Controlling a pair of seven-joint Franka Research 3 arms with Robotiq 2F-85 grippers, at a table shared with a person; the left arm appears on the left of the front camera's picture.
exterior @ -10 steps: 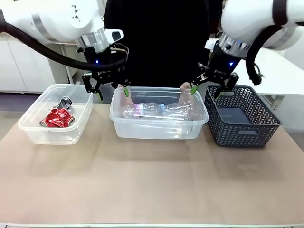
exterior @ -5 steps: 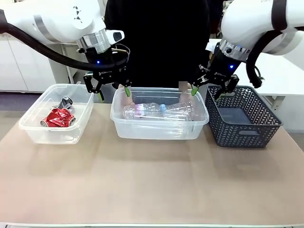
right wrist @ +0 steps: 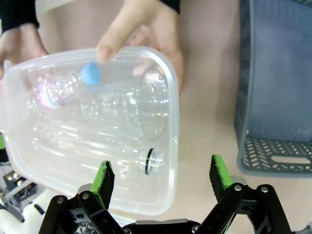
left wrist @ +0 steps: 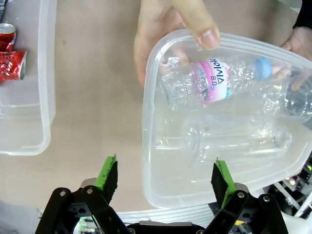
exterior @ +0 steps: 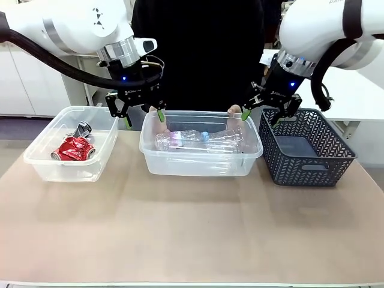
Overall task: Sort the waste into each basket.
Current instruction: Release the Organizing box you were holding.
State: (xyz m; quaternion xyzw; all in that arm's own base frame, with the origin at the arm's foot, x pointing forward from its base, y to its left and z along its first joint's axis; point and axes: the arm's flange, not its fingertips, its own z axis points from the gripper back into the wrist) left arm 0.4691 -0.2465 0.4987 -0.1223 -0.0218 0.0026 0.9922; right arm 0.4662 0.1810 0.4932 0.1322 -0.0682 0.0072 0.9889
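Note:
Two clear baskets stand on the table. The left basket (exterior: 42, 157) holds a crushed red can (exterior: 73, 148) and a silver can (exterior: 82, 128). The middle basket (exterior: 201, 165) holds clear plastic bottles (exterior: 198, 139), one with a pink label (left wrist: 209, 85) and a blue cap (right wrist: 90, 73). A person's hands (exterior: 234, 111) grip its far rim. My left gripper (exterior: 144, 119) hovers open above its left end (left wrist: 146, 146). Open too, my right gripper (exterior: 260, 115) hangs above its right end (right wrist: 173, 122). Neither touches anything.
A dark grey lattice basket (exterior: 306, 147) stands at the right, close beside the middle basket. The person in black stands at the far side. The near half of the table (exterior: 192, 228) is bare wood.
The right gripper has stayed at about the same height. The middle basket has stayed in place in the person's hands. The left gripper has barely moved.

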